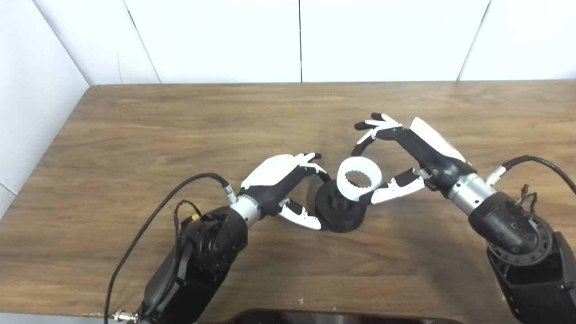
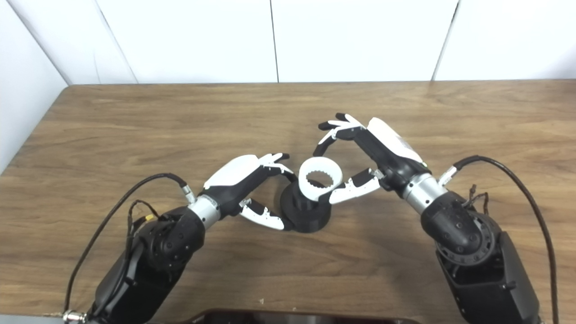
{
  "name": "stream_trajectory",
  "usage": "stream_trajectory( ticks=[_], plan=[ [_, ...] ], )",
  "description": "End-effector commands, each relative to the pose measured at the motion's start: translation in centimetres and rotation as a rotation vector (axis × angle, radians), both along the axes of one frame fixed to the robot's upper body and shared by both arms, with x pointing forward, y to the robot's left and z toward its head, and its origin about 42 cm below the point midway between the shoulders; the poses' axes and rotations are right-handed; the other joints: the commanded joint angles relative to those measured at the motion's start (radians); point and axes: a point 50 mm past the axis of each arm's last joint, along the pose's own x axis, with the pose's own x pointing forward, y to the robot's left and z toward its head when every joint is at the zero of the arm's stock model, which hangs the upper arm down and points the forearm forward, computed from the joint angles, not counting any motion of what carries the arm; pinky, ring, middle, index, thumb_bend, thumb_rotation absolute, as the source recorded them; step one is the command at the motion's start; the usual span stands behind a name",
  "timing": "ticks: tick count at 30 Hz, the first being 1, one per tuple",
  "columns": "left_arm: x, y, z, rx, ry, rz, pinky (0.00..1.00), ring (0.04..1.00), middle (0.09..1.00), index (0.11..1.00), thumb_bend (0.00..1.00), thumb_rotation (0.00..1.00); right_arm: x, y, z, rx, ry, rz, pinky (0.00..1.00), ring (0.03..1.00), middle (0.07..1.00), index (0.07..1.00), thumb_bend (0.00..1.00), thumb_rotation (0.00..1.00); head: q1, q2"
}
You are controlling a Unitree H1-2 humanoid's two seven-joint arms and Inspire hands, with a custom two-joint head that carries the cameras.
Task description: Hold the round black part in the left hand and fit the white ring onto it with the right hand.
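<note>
The fingers (image 1: 312, 167) of the left hand (image 1: 281, 182) curl around the far side of the round black part (image 1: 339, 211), and its thumb (image 1: 302, 216) presses on the near left edge of the wide base, so this hand is closed on the part. The part stands on the wooden table (image 1: 180, 126), near the middle, with its base flat on the surface as far as I can see.

The white ring (image 1: 359, 179) is held above the black part, tilted, with its opening turned up and toward the camera. Small teeth are visible on the inner wall of the ring. Its lower edge is still above the top of the black part; it is not yet seated.

The thumb (image 1: 396, 188) of the right hand (image 1: 416, 155) lies against the lower right side of the ring. The other fingers (image 1: 377, 127) of this hand are spread and raised behind the ring, with the index fingertip at its far edge, so the hand holds the ring between that finger and the thumb.

Further out, the left forearm (image 1: 202, 252) comes from the bottom left and the right forearm (image 1: 513, 229) from the bottom right. A black cable (image 1: 148, 225) loops beside the left wrist, and another cable (image 1: 546, 164) runs from the right wrist to the right edge. Behind the table stand white wall panels (image 1: 297, 40)
</note>
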Motion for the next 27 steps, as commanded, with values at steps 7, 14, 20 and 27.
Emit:
stream_trajectory(
  ticks=[7,14,20,27],
  plan=[
    [-0.2,-1.0,0.0,-0.016,0.038,-0.052,0.84,1.0,0.993,0.737,0.83,0.27,0.3,0.6,0.9,-0.004,-0.063,0.016,0.92,0.979,0.874,0.489,0.52,0.15,0.004,0.0],
    [-0.2,-1.0,-0.1,-0.015,0.033,-0.055,0.85,1.0,0.991,0.738,0.83,0.27,0.2,0.8,0.5,-0.002,-0.057,0.026,0.92,0.982,0.874,0.489,0.52,0.15,0.002,-0.001],
    [-0.2,-1.1,-0.1,-0.023,0.031,-0.055,0.84,1.0,0.992,0.738,0.83,0.28,0.3,1.0,0.1,0.004,-0.058,0.031,0.9,0.977,0.867,0.488,0.52,0.15,0.0,-0.003],
    [-0.1,-1.3,0.1,-0.021,0.04,-0.054,0.85,1.0,0.996,0.742,0.83,0.28,0.4,1.2,-0.2,0.007,-0.052,0.03,0.92,0.979,0.869,0.488,0.52,0.15,0.001,-0.004]
  ],
)
